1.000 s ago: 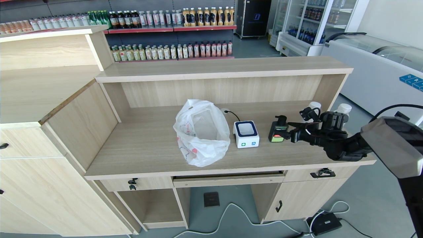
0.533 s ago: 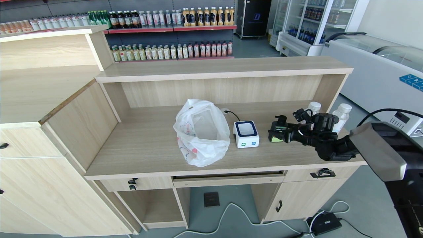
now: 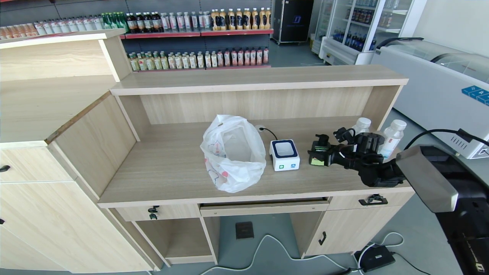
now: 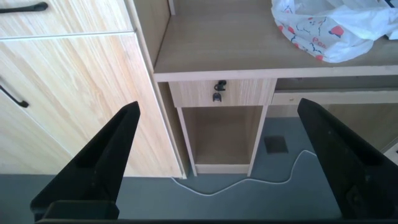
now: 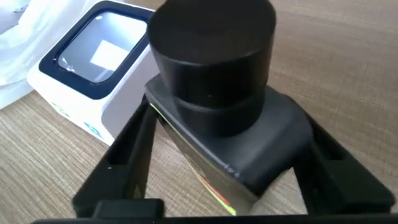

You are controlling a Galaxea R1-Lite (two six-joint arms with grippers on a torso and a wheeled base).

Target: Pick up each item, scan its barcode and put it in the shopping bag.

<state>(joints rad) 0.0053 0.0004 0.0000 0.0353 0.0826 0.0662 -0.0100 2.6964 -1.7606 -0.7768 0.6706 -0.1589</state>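
1. The right tool (image 3: 318, 157) reaches in low from the right end of the worktop (image 3: 168, 172) and is closing on the dark bottle (image 5: 249, 155), one finger at each side of the body below the black cap (image 5: 211, 56). Gripping the sides would leave the labelled face free to show to the scanner (image 3: 284, 154).
2. The dark bottle stands upright on the worktop, just right of the scanner. I judge the pick-up to be the step in hand, with the scan not yet done.
3. The scanner sits with its window facing up, between the bottle and the shopping bag (image 3: 233, 152), so an item can pass over the glass on its way to the bag.
4. The shopping bag slumps a little, but its mouth gapes upward, ready to take things from above. Through the thin plastic it looks to hold nothing yet.
5. The left tool (image 4: 219, 112) hangs off to the left, higher than the worktop edge, its fingers spread wide and holding nothing. There it is well out of the right arm's way.
6. Counted: two tools, one scanner and one bag. There are three items: the one dark bottle and two clear bottles (image 3: 361, 126) (image 3: 391, 135) with white caps. The clear pair stands side by side at the back right corner, behind the right arm, probably waiting their turn
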